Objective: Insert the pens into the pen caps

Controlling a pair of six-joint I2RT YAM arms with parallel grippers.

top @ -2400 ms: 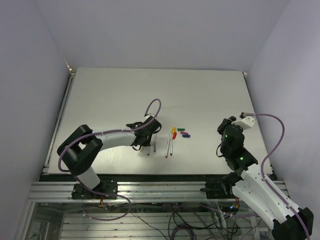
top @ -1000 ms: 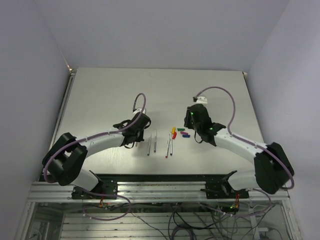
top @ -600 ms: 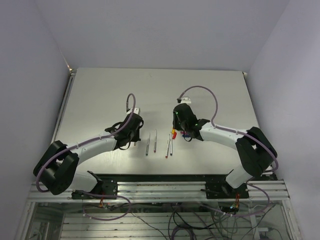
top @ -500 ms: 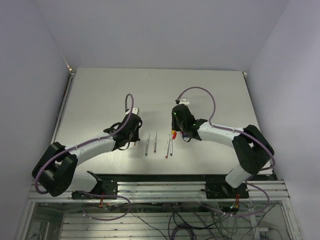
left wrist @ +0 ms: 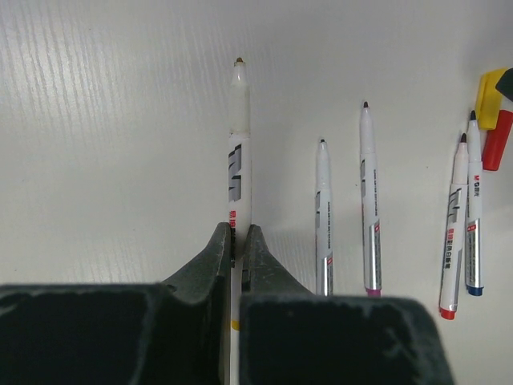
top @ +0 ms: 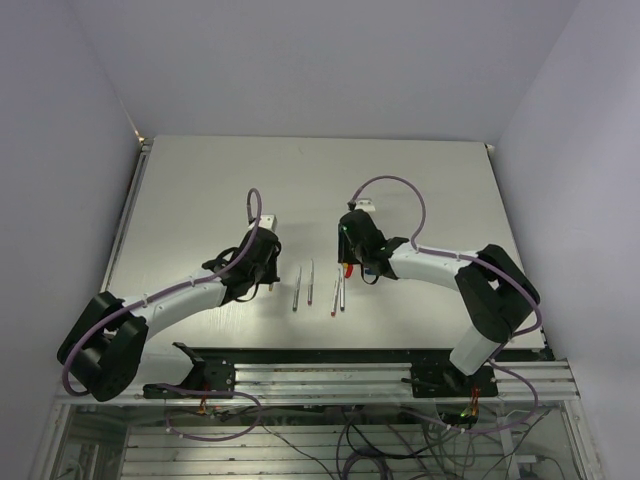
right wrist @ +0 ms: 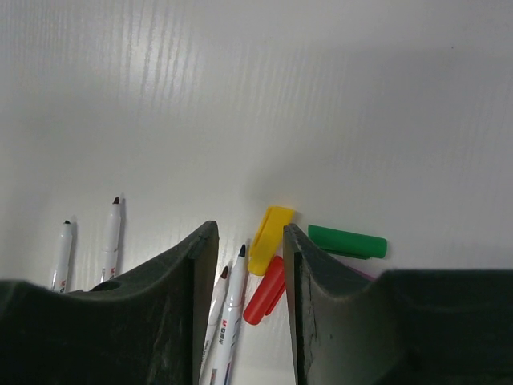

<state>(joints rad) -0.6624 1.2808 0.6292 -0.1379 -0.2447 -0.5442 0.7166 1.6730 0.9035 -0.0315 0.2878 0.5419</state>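
The left gripper (left wrist: 238, 233) is clenched on the lower barrel of a yellow-tipped pen (left wrist: 239, 152), whose nib points away from the wrist toward the far edge of the tabletop (top: 300, 180); whether that pen rests on the surface or is raised off it cannot be told. To its right four more pens lie flat and roughly parallel, near the middle of the near edge: a dark-tipped pen (left wrist: 323, 216) with its end band hidden behind the gripper, the purple pen (left wrist: 369, 200) just beside it, then, apart from those, the red pen (left wrist: 457, 224) and the blue pen (left wrist: 474, 200) lying close together. Beyond the nibs of that last pair sit the yellow cap (right wrist: 268, 228) and the red cap (right wrist: 266, 301), touching end to end at a slight angle, with the green cap (right wrist: 347, 241) lying crosswise just to their right. The right gripper (right wrist: 249, 227) is poised over these caps with its jaws parted and nothing between them clamped; in the right wrist view the yellow and red caps show in the gap between the fingers.
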